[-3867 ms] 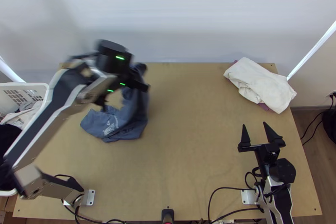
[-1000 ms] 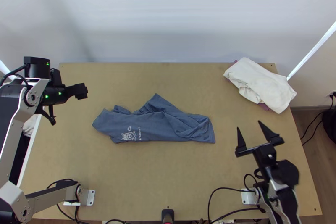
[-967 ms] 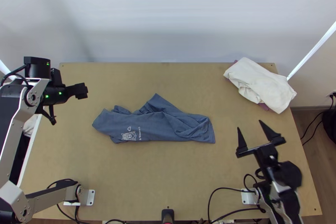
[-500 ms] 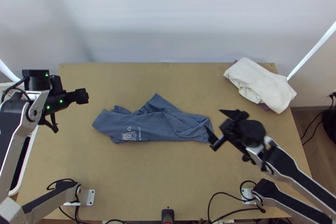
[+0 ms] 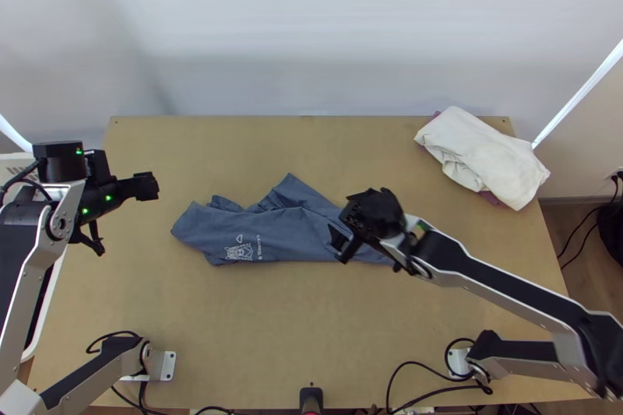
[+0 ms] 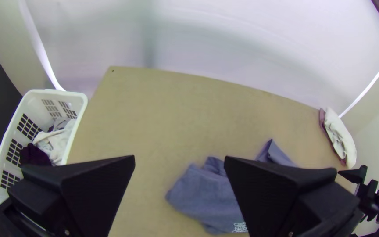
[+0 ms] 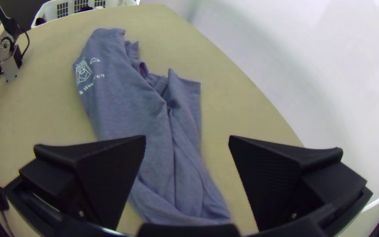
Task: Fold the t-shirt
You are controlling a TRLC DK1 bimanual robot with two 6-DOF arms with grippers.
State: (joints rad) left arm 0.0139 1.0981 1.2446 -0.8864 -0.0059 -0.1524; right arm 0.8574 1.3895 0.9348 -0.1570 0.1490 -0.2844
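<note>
Blue t-shirt (image 5: 272,236): is lying in a long, creased strip across the middle of the desk (image 5: 272,321), one corner pointing towards the far edge, loose folds running along its right part.
White print (image 5: 240,251): is showing on the shirt's left part.
Right pincer (image 5: 340,222): I am holding it over the right part of the shirt, its fingers spread wide; I cannot tell whether it is touching the cloth.
Left pincer (image 5: 124,211): is hanging over the desk's left side, spread wide, well apart from the shirt.
White cloth (image 5: 483,154): is lying bunched at the desk's far right corner, on top of a purple cloth (image 5: 489,198).
White basket (image 6: 18,103): is standing beside the desk's left edge, holding pale clothes (image 6: 60,142) and a dark cloth (image 6: 33,154).
</note>
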